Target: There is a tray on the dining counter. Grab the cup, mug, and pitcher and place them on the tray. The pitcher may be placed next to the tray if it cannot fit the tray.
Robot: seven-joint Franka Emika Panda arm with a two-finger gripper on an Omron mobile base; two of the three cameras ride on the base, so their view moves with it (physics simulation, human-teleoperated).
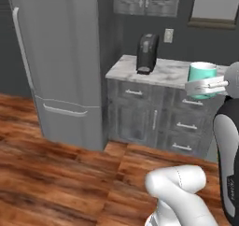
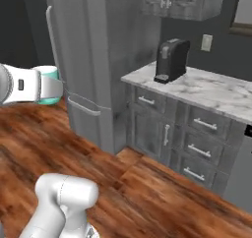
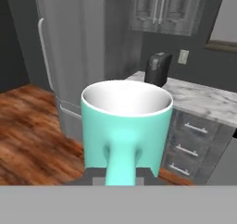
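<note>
Gripper point(image 1: 205, 86) is clamped narrow on the mug point(image 1: 202, 78), and from the hand view it looks like the pinch is on the loop handle, with the teal mug point(image 3: 126, 126) upright, white inside facing up and empty. It's being carried in the air, well above the wood floor point(image 1: 56, 173), not resting on anything. Further out in the left base view there's the grey fridge point(image 1: 60, 61) on the left, then a marble worktop point(image 1: 163, 71) over grey drawers with a dark coffee machine point(image 1: 147, 53) standing on it. That isn't the counter we want, so my guess is this is the carry step, mug lifted and on its way to the tray. To do it well I'd keep the mug level and the grip steady while the base turns, since a handle pinch probably lets the mug swing or twist if the arm jerks. Swing wide of the fridge and the worktop edge, and only lower once the tray is squarely under the mug.
</note>
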